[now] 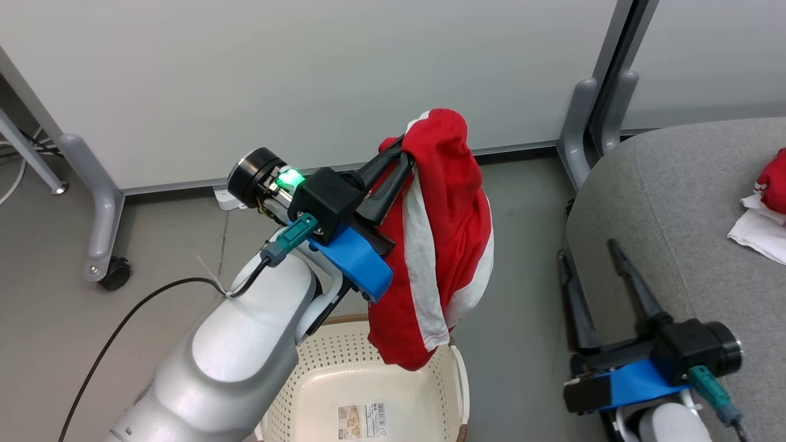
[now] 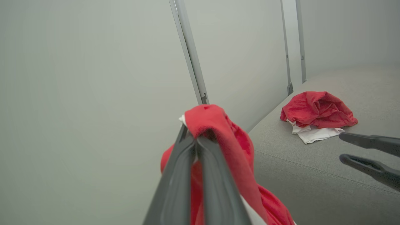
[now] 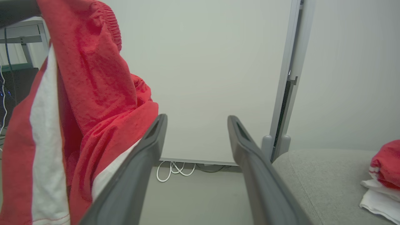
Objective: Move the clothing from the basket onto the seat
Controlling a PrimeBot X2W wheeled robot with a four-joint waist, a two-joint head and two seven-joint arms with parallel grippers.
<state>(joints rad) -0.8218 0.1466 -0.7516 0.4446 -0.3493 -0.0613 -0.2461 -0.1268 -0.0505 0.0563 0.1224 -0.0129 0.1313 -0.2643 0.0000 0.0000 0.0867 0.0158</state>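
Now, seat point(image 1: 675, 202): lying to the right of the basket, well apart from the hanging cloth. A release made too close to its rounded near edge is risking a slide down onto the floor point(image 1: 528, 245).
basket point(image 1: 331, 353): sitting under the left arm point(image 1: 245, 344), showing a bare bottom where it is visible. The red hem is hanging just over its rim, so a low sideways sweep is likely catching it and dragging or tipping it.
held clothing point(image 1: 448, 215): dangling in the air above the basket, with most of its weight hanging free below the grip. A fast swing is threatening to pull it loose.
clothing on the seat point(image 1: 767, 184): resting far across the cushion, not obstructing anything.
left gripper point(image 1: 399, 153): pressed together, pinching only the top fold of the held clothing. That small bite is looking like the weak point.
right gripper point(image 1: 587, 250): spread wide and holding nothing, hovering at the seat's near edge between the cloth and the cushion. Loose fabric passing over is risking a snag on its fingers.
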